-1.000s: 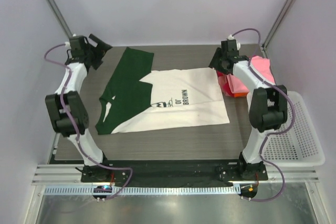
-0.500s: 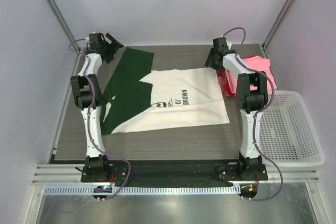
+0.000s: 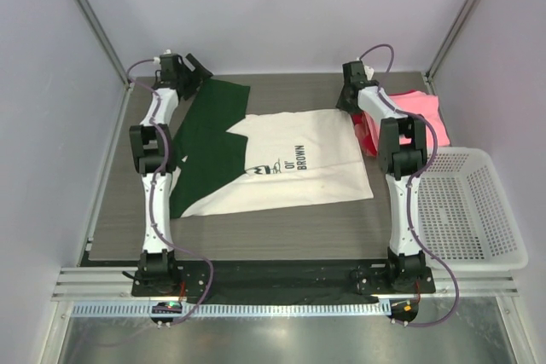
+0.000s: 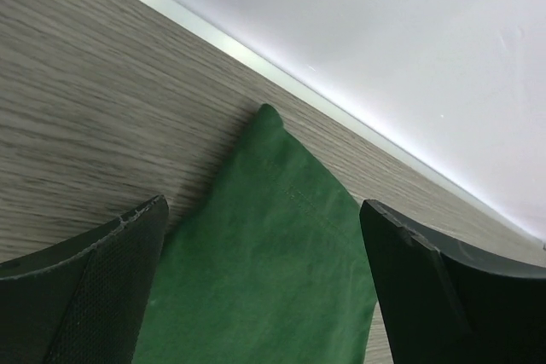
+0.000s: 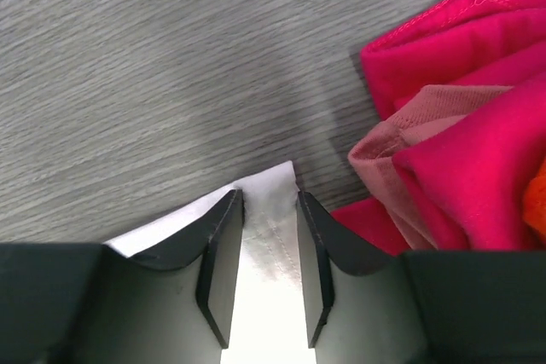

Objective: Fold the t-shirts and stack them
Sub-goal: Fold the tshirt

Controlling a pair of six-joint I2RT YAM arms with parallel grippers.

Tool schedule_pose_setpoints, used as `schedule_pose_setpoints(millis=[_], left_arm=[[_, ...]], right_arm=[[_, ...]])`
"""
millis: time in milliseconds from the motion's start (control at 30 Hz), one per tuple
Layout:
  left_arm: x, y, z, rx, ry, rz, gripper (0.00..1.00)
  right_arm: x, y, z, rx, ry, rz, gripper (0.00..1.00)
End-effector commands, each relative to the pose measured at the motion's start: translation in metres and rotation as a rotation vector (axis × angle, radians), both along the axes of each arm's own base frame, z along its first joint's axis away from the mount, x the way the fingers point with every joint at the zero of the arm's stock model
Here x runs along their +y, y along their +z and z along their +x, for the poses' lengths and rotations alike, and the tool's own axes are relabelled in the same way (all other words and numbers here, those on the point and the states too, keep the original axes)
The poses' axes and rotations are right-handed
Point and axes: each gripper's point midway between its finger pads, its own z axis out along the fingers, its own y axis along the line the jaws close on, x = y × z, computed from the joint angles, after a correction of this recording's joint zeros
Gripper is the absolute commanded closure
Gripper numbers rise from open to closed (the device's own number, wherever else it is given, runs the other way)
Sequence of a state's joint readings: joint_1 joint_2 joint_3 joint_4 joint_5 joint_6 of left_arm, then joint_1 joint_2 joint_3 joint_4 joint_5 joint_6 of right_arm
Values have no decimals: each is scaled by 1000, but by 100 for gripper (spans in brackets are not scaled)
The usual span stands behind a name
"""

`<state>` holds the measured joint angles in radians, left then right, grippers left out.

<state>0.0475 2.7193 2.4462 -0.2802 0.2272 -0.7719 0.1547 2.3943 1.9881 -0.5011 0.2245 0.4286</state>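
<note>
Across the grey wood-grain table (image 3: 281, 228), between pale walls (image 3: 256, 14), the cream-and-green shirt (image 3: 299, 178) lies flat, its print (image 3: 300, 158) reading "BROWN". A white mesh basket (image 3: 478, 210) sits at right. Farther back, the right gripper (image 5: 269, 202) stands narrowly parted astride the shirt's white corner beside folded pink and red shirts (image 3: 418, 108), while the left gripper (image 4: 264, 210) spreads wide over a green sleeve tip (image 4: 281, 270).

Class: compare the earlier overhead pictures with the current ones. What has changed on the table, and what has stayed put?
Both arms reached toward the far edge. The left gripper swung right to the green far corner of the cream-white shirt, fingers open astride it. The right gripper shifted left onto its white far corner; a grip is unclear. Shirt, folded pink-red stack and basket stayed put.
</note>
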Motion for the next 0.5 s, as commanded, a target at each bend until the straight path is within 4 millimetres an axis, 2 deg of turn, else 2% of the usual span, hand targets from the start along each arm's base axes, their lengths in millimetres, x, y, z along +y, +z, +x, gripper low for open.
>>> schedule_pose_setpoints(millis=[0, 67, 167, 233, 267, 300, 333, 367, 433, 467], left_arm=[[-11, -18, -3, 25, -44, 37, 6], [-12, -22, -4, 27, -51, 48, 7], [-18, -33, -5, 40, -65, 56, 18], [-18, -40, -3, 41, -64, 52, 34], [-20, -38, 1, 22, -58, 31, 41], [-20, -37, 4, 10, -54, 16, 54], [-21, -38, 6, -2, -58, -4, 60], [-21, -32, 12, -42, -54, -22, 75], [-19, -27, 16, -64, -45, -35, 86], [-15, -18, 21, -99, -37, -46, 97]], right_arm=[[5, -9, -1, 21, 16, -19, 64], [9, -4, -1, 12, 27, -21, 67], [12, 3, -1, 1, 39, -27, 72], [13, 3, -1, 2, 44, -25, 74], [13, 2, -1, 4, 46, -25, 77], [13, 4, 0, -1, 47, -26, 80], [13, 4, -1, 2, 48, -27, 82], [13, 4, -1, 2, 47, -26, 87], [12, 6, -1, -2, 48, -27, 90], [13, 8, -1, -3, 52, -29, 94]])
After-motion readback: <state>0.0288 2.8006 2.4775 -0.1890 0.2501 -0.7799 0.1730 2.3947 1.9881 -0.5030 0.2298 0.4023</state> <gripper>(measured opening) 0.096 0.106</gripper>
